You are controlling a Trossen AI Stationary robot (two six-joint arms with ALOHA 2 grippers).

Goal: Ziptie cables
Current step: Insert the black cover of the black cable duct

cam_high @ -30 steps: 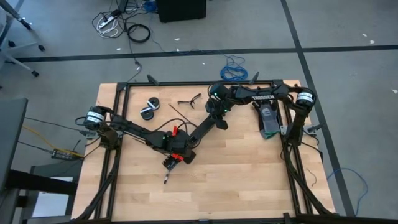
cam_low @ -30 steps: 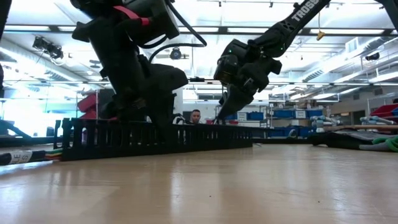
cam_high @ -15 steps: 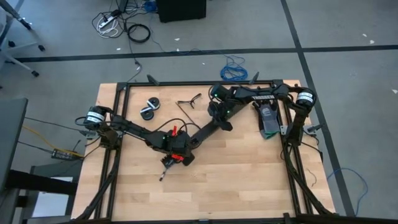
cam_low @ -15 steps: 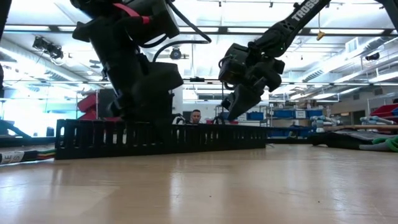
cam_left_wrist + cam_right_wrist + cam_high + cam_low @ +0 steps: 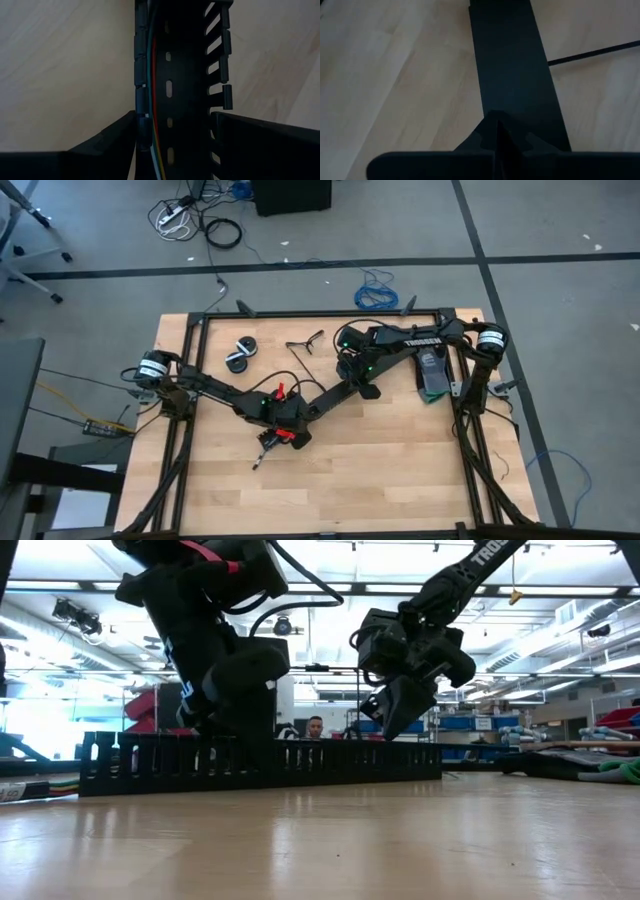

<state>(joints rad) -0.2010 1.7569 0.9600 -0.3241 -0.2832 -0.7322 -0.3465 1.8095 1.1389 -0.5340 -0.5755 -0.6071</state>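
Note:
A long black slotted duct [image 5: 325, 402] lies slantwise on the table, its base flat on the wood [image 5: 300, 762]. Thin coloured cables [image 5: 152, 75] run inside it and stick out of its near-left end [image 5: 260, 459] [image 5: 40, 787]. My left gripper [image 5: 283, 423] [image 5: 175, 117] is part open over the duct near that end. My right gripper [image 5: 360, 383] [image 5: 388, 730] is shut, pointing down at the duct's middle. A thin black ziptie [image 5: 592, 52] lies on the wood beside the duct's middle. My left gripper comes from above, pointing down, with its fingers across the duct. One finger [image 5: 117, 135] is against each slotted side wall [image 5: 142, 107], near the duct's near-left end. The duct stays flat on the table. My right gripper's shut tips [image 5: 497, 125] hover at the duct's top; touching or not, I cannot tell.
Two black round rolls [image 5: 240, 354] and a small black forked piece [image 5: 305, 341] lie near the table's far edge. Dark grey gloves with green cuffs lie at the right. A blue coiled cable [image 5: 377, 292] lies on the floor beyond. The near half is bare wood.
The duct has swung flatter across the table: its far end has moved toward the right and near edges, and its near end with the cables has slid a little to the left. My right gripper has moved the same way as the far end. My left gripper has shifted slightly left.

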